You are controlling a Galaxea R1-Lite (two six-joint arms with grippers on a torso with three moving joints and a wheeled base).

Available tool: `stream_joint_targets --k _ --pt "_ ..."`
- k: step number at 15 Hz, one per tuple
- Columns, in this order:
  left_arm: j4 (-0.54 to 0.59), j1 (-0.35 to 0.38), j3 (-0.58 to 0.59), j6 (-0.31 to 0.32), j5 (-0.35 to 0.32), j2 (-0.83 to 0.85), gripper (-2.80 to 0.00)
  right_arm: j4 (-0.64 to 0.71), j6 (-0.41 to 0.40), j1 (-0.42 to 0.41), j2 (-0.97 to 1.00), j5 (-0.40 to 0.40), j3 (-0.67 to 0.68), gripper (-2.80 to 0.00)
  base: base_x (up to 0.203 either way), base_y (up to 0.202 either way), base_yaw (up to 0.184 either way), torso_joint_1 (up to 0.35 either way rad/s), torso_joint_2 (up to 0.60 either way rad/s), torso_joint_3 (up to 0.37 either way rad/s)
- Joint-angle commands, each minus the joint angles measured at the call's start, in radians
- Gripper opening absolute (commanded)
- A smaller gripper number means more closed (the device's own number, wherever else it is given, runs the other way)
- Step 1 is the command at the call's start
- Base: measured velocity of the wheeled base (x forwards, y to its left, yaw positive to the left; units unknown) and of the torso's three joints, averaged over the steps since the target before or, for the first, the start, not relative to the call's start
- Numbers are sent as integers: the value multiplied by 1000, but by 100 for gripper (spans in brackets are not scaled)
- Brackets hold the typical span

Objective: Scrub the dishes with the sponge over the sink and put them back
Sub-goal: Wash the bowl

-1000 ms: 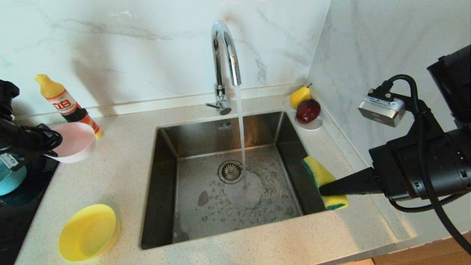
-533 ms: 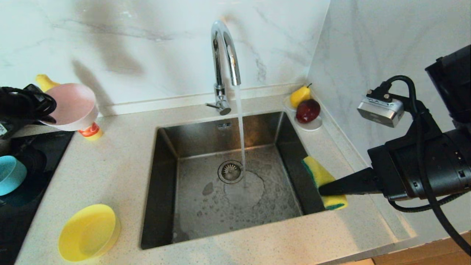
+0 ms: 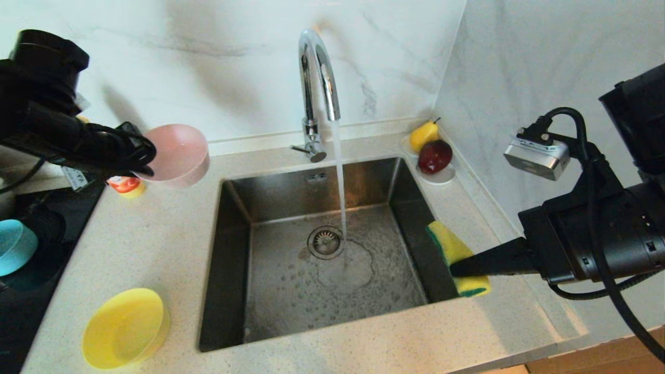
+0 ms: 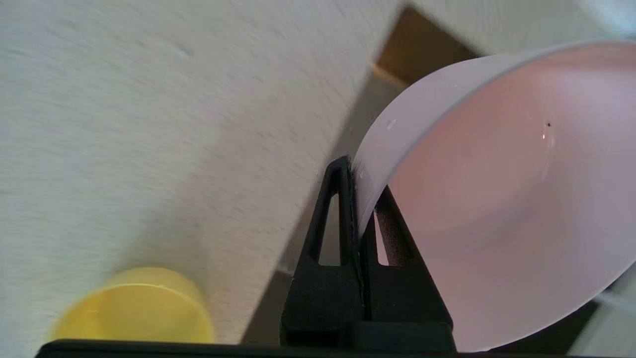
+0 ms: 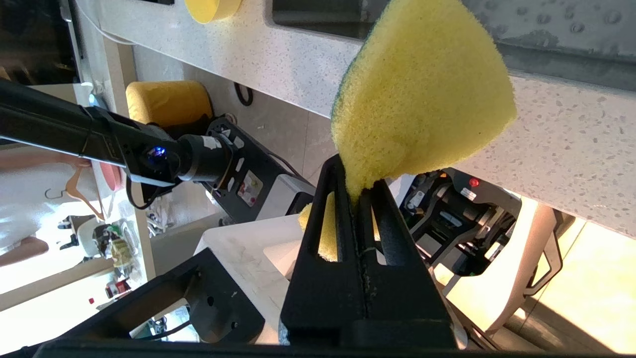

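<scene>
My left gripper (image 3: 145,156) is shut on the rim of the pale pink bowl (image 3: 179,155), carried tilted in the air over the counter just left of the sink (image 3: 236,249). In the left wrist view the gripper (image 4: 360,181) pinches the pink bowl's (image 4: 497,199) wall. My right gripper (image 3: 454,267) is shut on the yellow and green sponge (image 3: 453,248) at the sink's right rim; in the right wrist view the gripper (image 5: 355,181) squeezes the sponge (image 5: 422,99). The yellow bowl (image 3: 124,327) sits at the counter's front left, the light blue bowl (image 3: 13,246) at the far left edge.
Water runs from the chrome tap (image 3: 317,78) onto the sink floor near the drain (image 3: 326,241). A white saucer (image 3: 441,176) with a pear and a red fruit stands at the back right corner. A detergent bottle (image 3: 124,185) stands behind my left arm. A black hob (image 3: 31,291) lies left.
My left arm has lifted the pink bowl and swung it right, from beside the detergent bottle to the sink's left edge. The right arm and sponge have stayed put.
</scene>
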Motion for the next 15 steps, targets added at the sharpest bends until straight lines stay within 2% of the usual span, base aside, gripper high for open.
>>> stream_joint_targets --k 1,3,5,8,10,15 --pt "2 -123 -11 -14 41 69 -280 2 2 1 0 2 -4 -280 0 0 0 0 0 0" --pt "7 -218 -59 -42 62 141 -280 2 1 1 4 2 -3 -280 0 0 0 0 0 0" --pt "11 -284 -124 -52 69 206 -280 2 0 1 4 1 -2 -280 0 0 0 0 0 0" --pt "-13 -362 -138 -54 91 283 -280 2 -1 1 3 2 -1 -280 0 0 0 0 0 0" --pt "-49 -397 -139 -59 123 313 -280 2 0 1 0 2 5 -280 0 0 0 0 0 0" --pt "-113 -461 -139 -97 130 364 -280 -13 0 6 -17 5 11 -280 0 0 0 0 0 0"
